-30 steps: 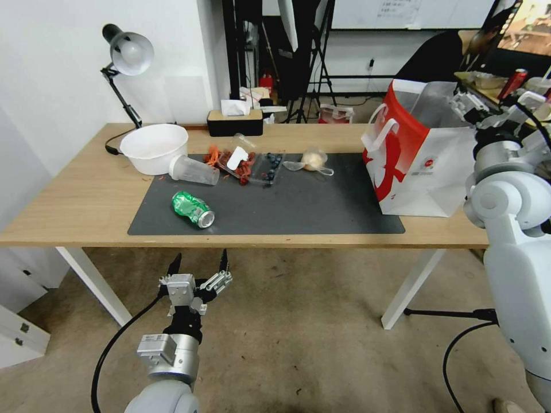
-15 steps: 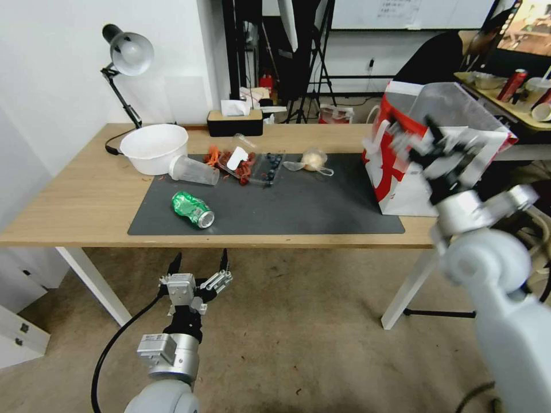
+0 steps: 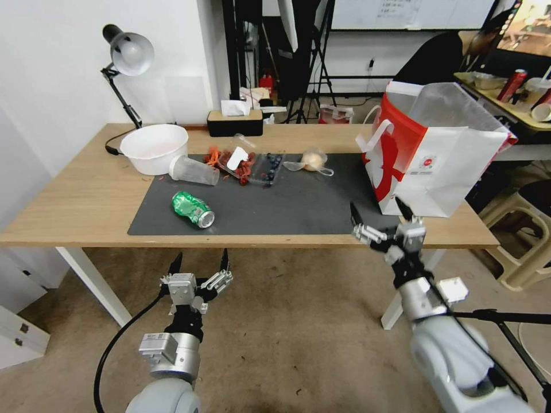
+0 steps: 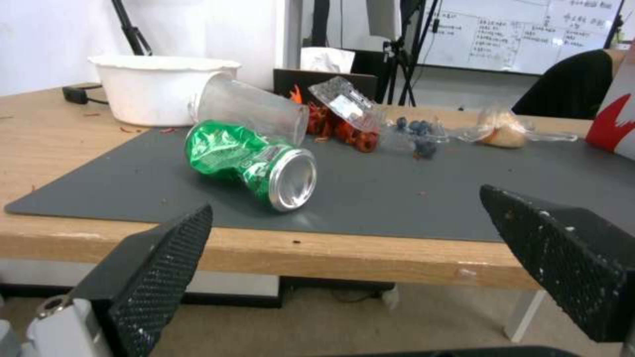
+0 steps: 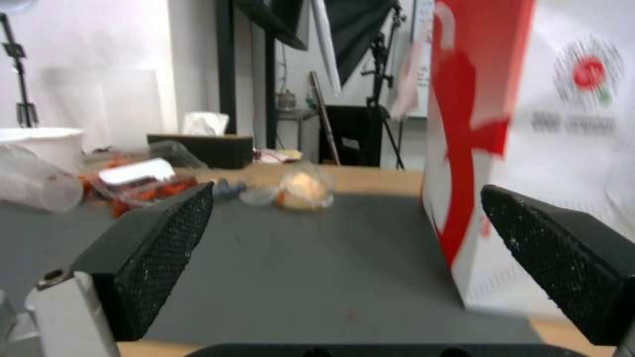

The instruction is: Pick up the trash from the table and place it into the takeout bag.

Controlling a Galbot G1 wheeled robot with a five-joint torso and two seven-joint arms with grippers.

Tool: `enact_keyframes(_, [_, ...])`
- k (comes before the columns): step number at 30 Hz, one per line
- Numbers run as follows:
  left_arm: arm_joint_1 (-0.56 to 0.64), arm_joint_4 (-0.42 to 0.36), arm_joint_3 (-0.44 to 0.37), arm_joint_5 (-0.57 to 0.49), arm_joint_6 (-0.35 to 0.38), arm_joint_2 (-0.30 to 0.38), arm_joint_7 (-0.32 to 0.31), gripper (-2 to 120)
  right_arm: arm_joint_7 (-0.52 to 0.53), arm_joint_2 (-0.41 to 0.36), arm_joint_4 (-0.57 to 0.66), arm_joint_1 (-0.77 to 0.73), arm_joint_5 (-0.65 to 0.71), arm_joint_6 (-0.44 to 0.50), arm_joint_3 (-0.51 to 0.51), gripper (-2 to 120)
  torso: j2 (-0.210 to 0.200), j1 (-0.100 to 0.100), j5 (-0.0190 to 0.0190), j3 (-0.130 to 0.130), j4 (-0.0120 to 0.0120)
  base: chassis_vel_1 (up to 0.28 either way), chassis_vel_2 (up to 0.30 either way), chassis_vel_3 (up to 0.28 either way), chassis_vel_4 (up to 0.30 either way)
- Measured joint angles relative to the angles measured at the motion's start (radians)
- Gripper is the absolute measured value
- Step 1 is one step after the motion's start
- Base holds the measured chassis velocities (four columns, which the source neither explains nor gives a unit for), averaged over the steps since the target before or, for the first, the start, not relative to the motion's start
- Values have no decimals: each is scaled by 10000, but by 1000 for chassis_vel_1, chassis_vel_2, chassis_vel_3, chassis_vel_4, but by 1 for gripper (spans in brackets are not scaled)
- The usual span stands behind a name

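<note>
**On the grey mat: litter waiting, both grippers empty by the front edge**

On the mat (image 3: 298,206) of the table (image 3: 74,201), the remaining trash lies in a loose row towards the back edge, with one piece nearer the front. The green can (image 3: 193,209) lies on its side near the mat's front-left corner, already dented; it is judged light and thin-walled, likely to roll, and best taken across its body rather than at the ends. The clear cup (image 3: 194,170) lies tipped against the white bowl (image 3: 154,147) at the mat's back-left corner; it looks very light, slick and easily crushed, so a gentle pinch near the rim seems suitable. The wrapped lump (image 3: 313,159) sits at the mat's back edge near its middle; soft, with loose film, it may slip unless the lump itself is held. A clear tray with red scraps (image 3: 249,163) lies between cup and lump. The takeout bag (image 3: 430,166) stands upright on the table's right end, mouth open, its base overlapping the mat's right edge.

The left gripper (image 3: 199,265) hovers in front of the table's front edge in line with the can, fingers spread wide, holding and touching nothing. The right gripper (image 3: 379,215) hovers at the front edge near the bag's front-left corner, fingers likewise wide apart, empty, touching neither bag nor table.
</note>
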Motion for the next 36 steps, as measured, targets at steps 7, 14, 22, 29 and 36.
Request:
enact_keyframes(7, [-2,35,-22,-25,-40,34,-18,100,299,337,-501,-645,-43,553,-283,100,0,-1,0,0,0,0,0,0,0])
enact_keyframes(14, [-20,42,-35,-39,-56,48,-26,100,412,537,-696,-684,-170,639,-495,100,0,0,0,0,0,0,0,0,0])
enact_keyframes(22, [-30,50,-54,-68,-60,66,-34,100,519,547,-645,-452,-113,533,-520,100,1,0,0,1,0,0,0,0,0])
enact_keyframes(29, [-31,61,-58,-74,-80,65,-39,100,858,418,-438,335,317,-187,-639,100,0,0,0,1,0,0,0,0,0])
enact_keyframes(36, [-15,100,-62,-76,-129,74,-40,100,1294,54,-432,1420,1188,-1241,-800,100,0,2,0,1,0,0,0,0,0])
